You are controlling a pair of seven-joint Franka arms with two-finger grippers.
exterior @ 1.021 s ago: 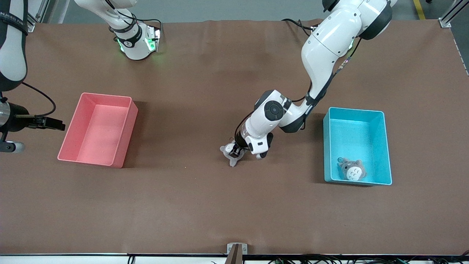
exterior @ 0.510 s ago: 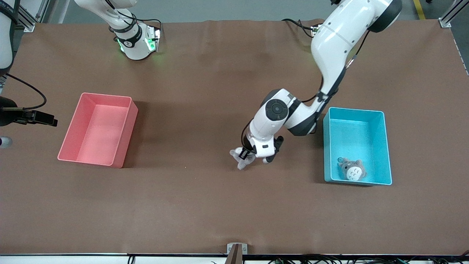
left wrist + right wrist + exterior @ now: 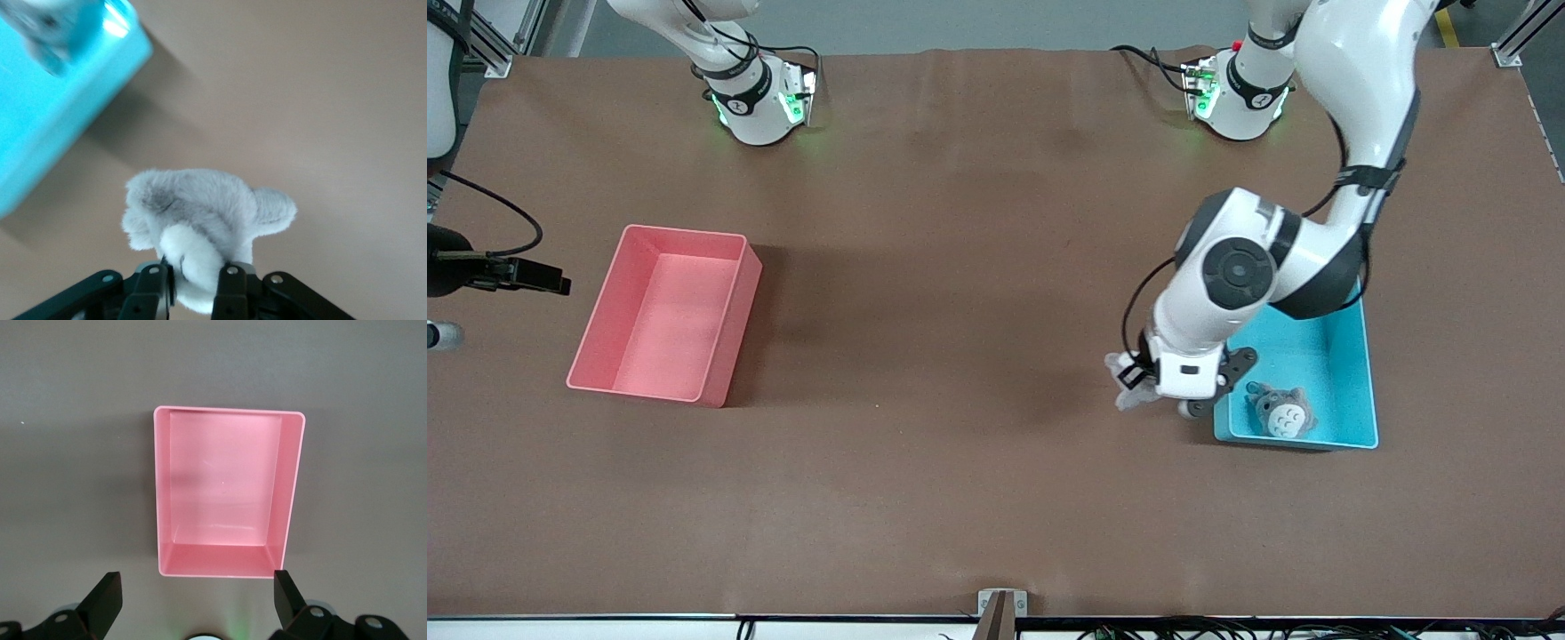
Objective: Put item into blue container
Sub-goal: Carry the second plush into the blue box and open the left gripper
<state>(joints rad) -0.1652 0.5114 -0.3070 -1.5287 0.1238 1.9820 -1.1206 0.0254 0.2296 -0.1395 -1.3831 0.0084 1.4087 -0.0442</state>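
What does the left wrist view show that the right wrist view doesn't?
Only the left wrist view: the left pincer shut on a grey plush above the table, beside the blue container, where another plush lies. Only the right wrist view: the pink bin, with nothing in it, below the open right pincer. Both: the brown table.

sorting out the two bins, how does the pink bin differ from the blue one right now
The pink bin is empty; the blue container holds a grey plush. The pink bin sits toward the right arm's end of the table, the blue container toward the left arm's. The open right gripper hangs above the pink bin; the left gripper, shut on a second plush, is beside the blue container. Both are open-topped rectangles with rounded corners.
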